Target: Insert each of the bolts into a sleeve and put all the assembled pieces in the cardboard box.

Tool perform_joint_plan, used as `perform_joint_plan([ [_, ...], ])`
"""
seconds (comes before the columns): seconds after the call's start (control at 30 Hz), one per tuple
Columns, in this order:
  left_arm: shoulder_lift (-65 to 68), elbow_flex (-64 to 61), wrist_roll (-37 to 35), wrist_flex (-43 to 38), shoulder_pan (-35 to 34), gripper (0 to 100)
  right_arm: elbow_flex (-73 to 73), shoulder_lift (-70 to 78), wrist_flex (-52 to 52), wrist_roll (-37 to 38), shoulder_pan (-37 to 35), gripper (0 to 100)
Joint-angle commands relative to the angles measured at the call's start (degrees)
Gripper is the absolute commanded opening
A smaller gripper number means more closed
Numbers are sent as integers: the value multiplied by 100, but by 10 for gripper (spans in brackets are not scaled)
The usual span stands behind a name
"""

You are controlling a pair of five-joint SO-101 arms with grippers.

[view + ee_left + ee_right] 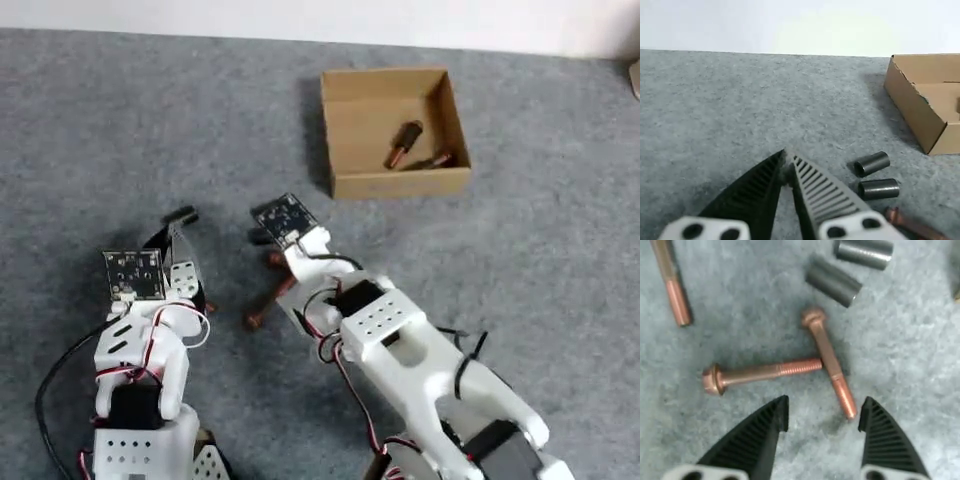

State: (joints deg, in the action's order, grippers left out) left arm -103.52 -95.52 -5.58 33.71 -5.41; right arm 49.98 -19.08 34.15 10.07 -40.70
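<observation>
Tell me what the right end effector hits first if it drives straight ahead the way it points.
Probably the slanted copper bolt, whose threaded tip lies just ahead of the open right end effector, near one finger. The crosswise copper bolt beside it comes right after. Depth is hard to judge.

Grey felt-covered table (90,130) had the cardboard box (400,184) sitting on it, plus three loose copper bolts (762,373) and two dark sleeves (833,281).
</observation>
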Motion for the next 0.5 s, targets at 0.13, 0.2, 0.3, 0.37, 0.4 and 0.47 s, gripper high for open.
perform_joint_plan([
  [0.13, -13, 13, 9, -132, -215, 8, -2026, 1640, 312, 246, 57, 214],
  [0.2, -13, 13, 0, -132, -215, 8, -2334, 1912, 312, 246, 48, 214],
  [0.3, -31, 48, 0, -70, -215, 8, -2765, 2229, 312, 255, 40, 214],
  [0.37, -66, 66, 0, 18, -215, 8, -3125, 2545, 321, 255, 31, 214],
  [0.4, -57, 101, 0, 26, -215, 8, -3275, 2747, 321, 281, 31, 214],
  [0.47, -57, 101, 0, 26, -215, 8, -3503, 3178, 330, 545, 22, 214],
])
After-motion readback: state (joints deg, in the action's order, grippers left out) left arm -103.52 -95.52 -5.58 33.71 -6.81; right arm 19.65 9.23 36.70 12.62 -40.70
